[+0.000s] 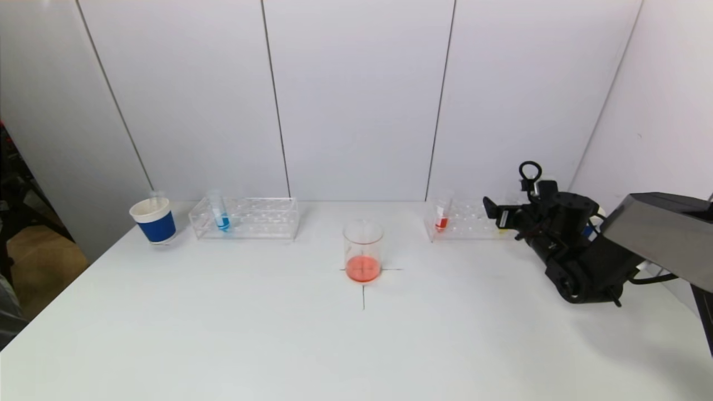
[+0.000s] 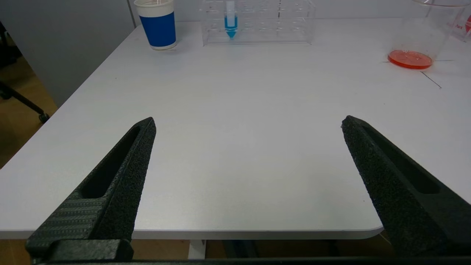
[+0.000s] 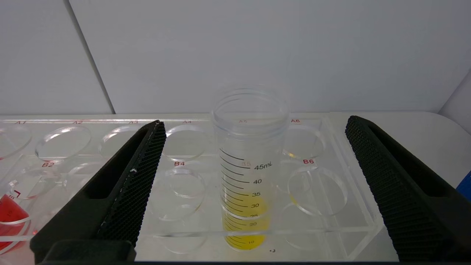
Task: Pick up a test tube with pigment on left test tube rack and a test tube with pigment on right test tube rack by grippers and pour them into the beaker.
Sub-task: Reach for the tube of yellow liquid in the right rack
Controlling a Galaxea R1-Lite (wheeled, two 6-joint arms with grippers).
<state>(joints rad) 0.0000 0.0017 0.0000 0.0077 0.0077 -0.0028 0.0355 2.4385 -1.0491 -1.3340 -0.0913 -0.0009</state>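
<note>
Right end effector (image 3: 254, 125) spread wide, straddling yellow-pigment tube (image 3: 250, 165) in right rack (image 3: 331, 206); left end effector (image 2: 248, 125) released.

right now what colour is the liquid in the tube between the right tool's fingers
Yellow, in the clear graduated test tube; right wrist view shows it best.

My head camera looked down over the whole table (image 1: 223, 334); my left wrist camera faced across it from the near edge, sharing the beaker (image 1: 363, 252); my right wrist camera sat close against the right rack (image 3: 331, 221).
</note>
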